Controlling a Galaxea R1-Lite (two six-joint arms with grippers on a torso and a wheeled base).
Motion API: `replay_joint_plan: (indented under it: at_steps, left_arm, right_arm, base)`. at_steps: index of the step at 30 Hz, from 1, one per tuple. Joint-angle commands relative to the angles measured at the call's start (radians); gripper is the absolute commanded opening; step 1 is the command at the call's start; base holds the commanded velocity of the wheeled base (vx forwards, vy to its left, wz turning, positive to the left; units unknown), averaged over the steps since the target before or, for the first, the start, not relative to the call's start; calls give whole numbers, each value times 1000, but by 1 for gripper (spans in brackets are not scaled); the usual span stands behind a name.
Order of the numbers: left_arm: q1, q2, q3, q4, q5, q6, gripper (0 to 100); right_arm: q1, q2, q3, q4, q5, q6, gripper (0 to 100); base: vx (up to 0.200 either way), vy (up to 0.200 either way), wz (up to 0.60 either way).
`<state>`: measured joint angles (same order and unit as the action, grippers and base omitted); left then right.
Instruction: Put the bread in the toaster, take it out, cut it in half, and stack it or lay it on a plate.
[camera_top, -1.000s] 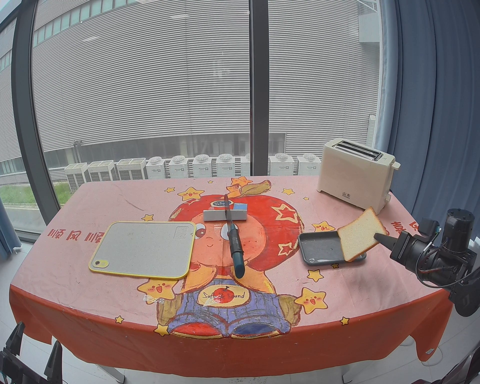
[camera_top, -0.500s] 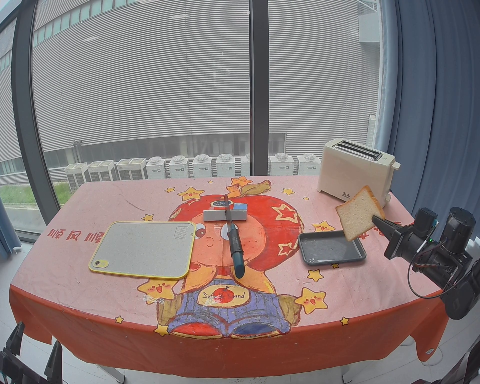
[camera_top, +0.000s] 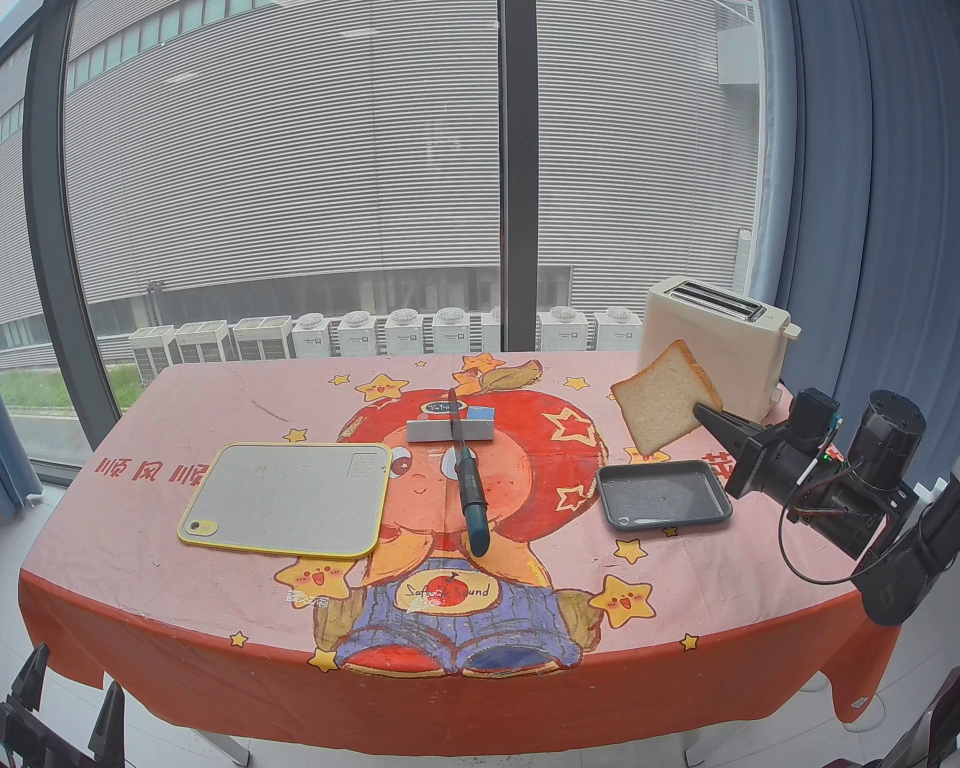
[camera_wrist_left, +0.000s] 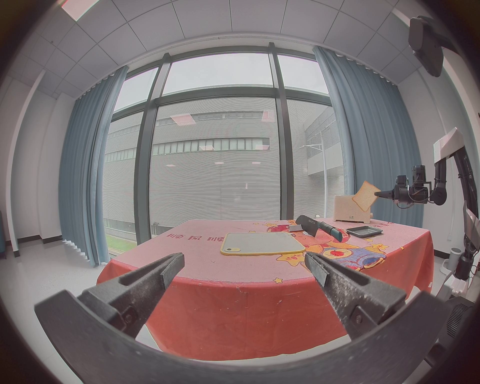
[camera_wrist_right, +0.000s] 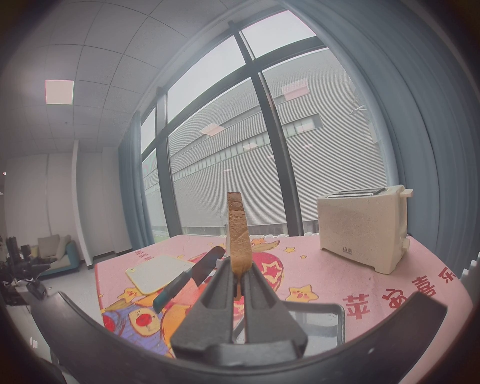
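One bread slice (camera_top: 662, 397), pale crumb, tan crust (tilted), in right claw (camera_top: 701, 409).

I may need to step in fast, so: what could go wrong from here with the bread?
1. The right gripper pinches the bread slice by one edge only, in the air; soft bread could tear or slip out.
2. The slice hangs tilted, and the slots of the toaster look narrow, so it may catch on a slot rim instead of dropping in.
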<state>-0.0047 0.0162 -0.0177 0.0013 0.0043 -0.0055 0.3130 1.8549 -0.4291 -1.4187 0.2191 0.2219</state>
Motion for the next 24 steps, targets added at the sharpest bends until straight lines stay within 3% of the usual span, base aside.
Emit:
replay_joint_plan:
  at_steps: [1, 4, 6, 8, 13, 14, 15, 16, 19, 24]
  left_arm:
    - [0, -16, 18, 0, 0, -1, 100]
    - [0, -16, 18, 0, 0, -1, 100]
    - [0, -15, 18, 0, 0, -1, 100]
    - [0, -16, 18, 0, 0, 1, 100]
    - [0, -16, 18, 0, 2, 1, 100]
    - [0, -16, 18, 0, 2, 1, 100]
    - [0, -16, 18, 0, 2, -2, 100]
    - [0, -16, 18, 0, 2, -2, 100]
    - [0, -15, 18, 0, 2, 1, 100]
    - [0, -16, 18, 0, 3, -1, 100]
  right_arm:
    - [77, 20, -59, 3, -103, 31, 0]
    - [141, 29, -114, 3, -222, 83, 0]
    - [149, 26, -103, 4, -239, 103, 0]
    - [144, 18, -36, 3, -202, 80, 0]
    - [80, 12, 69, 1, -95, -75, 0]
    - [80, 12, 69, 1, -95, -75, 0]
    - [61, -5, 95, 1, -46, -99, 0]
    - [57, -14, 107, 1, -26, -104, 0]
    - [44, -34, 121, 1, 6, -101, 0]
    - [54, -71, 132, 3, 20, -122, 0]
  base:
    - [0, 0, 0]
    - [0, 0, 0]
    - [0, 0, 0]
    - [0, 0, 0]
    - [0, 0, 0]
    - [0, 0, 0]
    - [0, 0, 0]
    - [0, 0, 0]
    - [0, 0, 0]
    - [0, 0, 0]
